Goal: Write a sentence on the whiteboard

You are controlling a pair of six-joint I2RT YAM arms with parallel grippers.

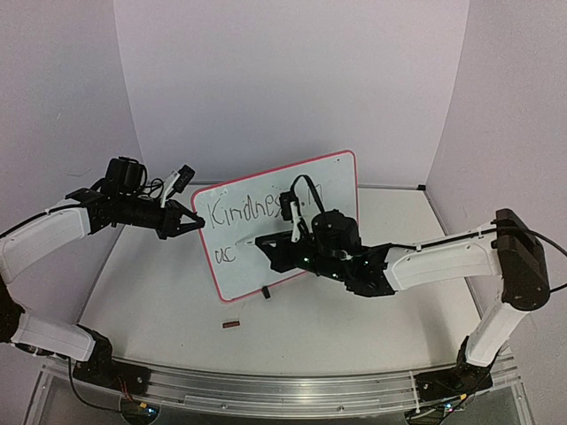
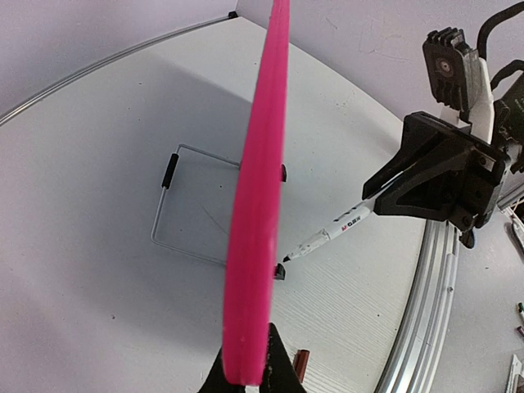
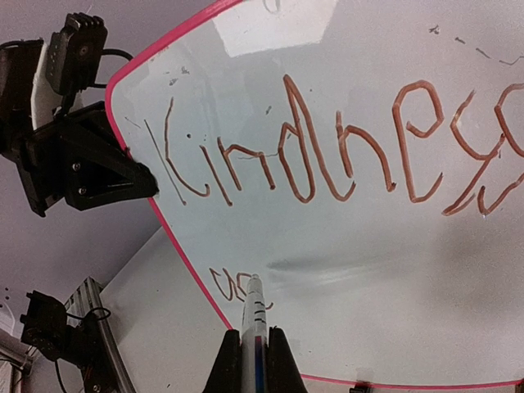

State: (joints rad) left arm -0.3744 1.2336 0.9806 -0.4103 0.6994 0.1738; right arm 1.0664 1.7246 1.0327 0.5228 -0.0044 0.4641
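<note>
- Left gripper: positioned at 9 o'clock of the board in the top view. Its 2 fingers are clenched on the board's left rim, 1 on each face.
- The whiteboard: stands near the table centre, upright and leaning slightly back. The left wrist view shows its red rim edge-on. A thin wire stand sits behind it, and a black clip foot rests on the table.
- The sentence: line 1 runs from 10 o'clock toward 2 o'clock across the board face and reads "Kindnes" in the right wrist view. The letters that follow are cut off at the frame edge. Line 2, at 7 o'clock, has a few small letters.
- Small dark item: lies on the table at 6 o'clock of the board's lower left corner, apart from it.
- Marker: its tip is at the board face, just right of the line 2 letters. Contact cannot be confirmed.
- Right gripper: reaches in from 4 o'clock and covers part of line 1 in the top view. Both fingers grasp the marker barrel.
</note>
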